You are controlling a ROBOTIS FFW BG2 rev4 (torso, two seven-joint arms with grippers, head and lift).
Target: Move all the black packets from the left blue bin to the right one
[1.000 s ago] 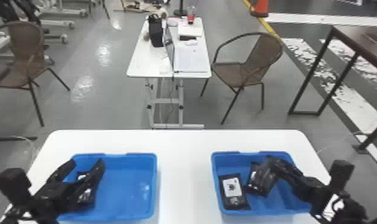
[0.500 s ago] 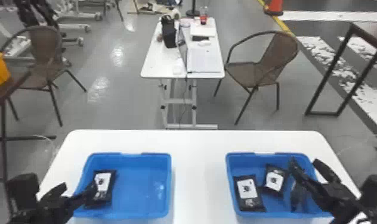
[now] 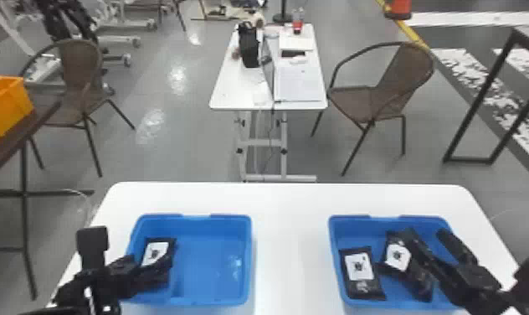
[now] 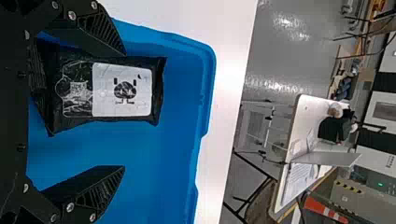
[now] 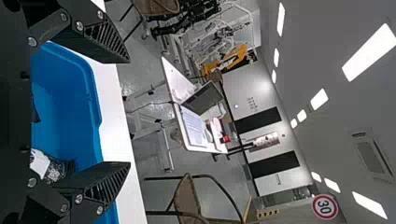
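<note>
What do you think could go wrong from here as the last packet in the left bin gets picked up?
The left hand is open, and the packet lies much nearer one of its fingers than the other, so closing might drag or twist it.

The right hand is open, high over packets in the right bin; it could be in the way if the left hand comes across to drop its packet.

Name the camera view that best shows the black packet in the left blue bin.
The left wrist view: the black packet is close up, its white label uncovered. The head view shows it smaller, partly hidden by the left end effector.
</note>
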